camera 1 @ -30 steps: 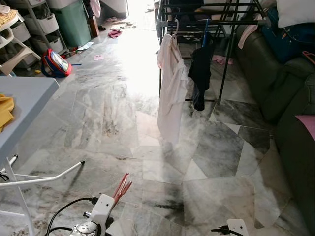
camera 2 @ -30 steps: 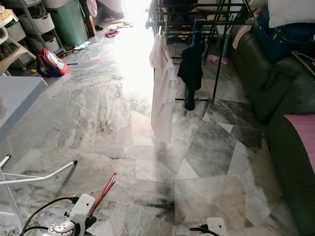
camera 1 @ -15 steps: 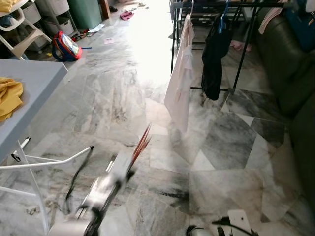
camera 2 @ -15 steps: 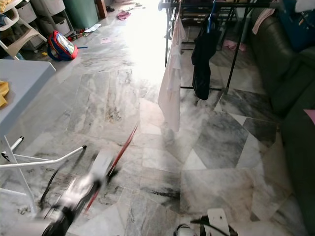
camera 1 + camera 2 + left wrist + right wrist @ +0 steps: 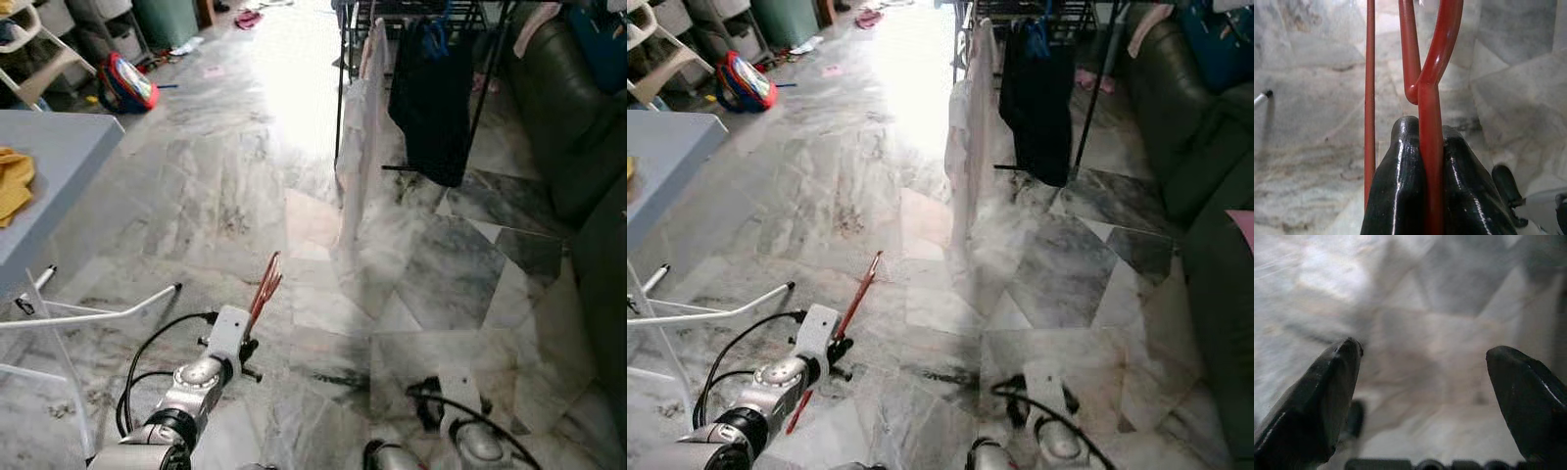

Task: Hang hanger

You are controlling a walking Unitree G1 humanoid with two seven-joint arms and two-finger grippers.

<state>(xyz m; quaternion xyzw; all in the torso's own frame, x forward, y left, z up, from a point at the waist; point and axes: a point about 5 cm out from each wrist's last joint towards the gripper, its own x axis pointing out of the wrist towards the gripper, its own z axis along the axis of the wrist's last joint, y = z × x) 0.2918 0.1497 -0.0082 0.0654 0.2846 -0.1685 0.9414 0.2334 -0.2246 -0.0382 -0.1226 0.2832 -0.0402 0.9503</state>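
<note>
Ahead across bare marble floor (image 5: 196, 196), a black metal drying rack (image 5: 345, 88) is standing (clothes draped) — left gripper (image 5: 1422, 147) is pinching a red wire hanger (image 5: 265, 289); right gripper (image 5: 1422, 377) is gaping.

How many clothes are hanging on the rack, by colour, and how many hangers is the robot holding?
White clothes on the drying rack: 1, the white garment
Black clothes on it: 1, the black garment
Red hangers: 1, the red hanger, clamped in the left gripper
Total: 3
</note>
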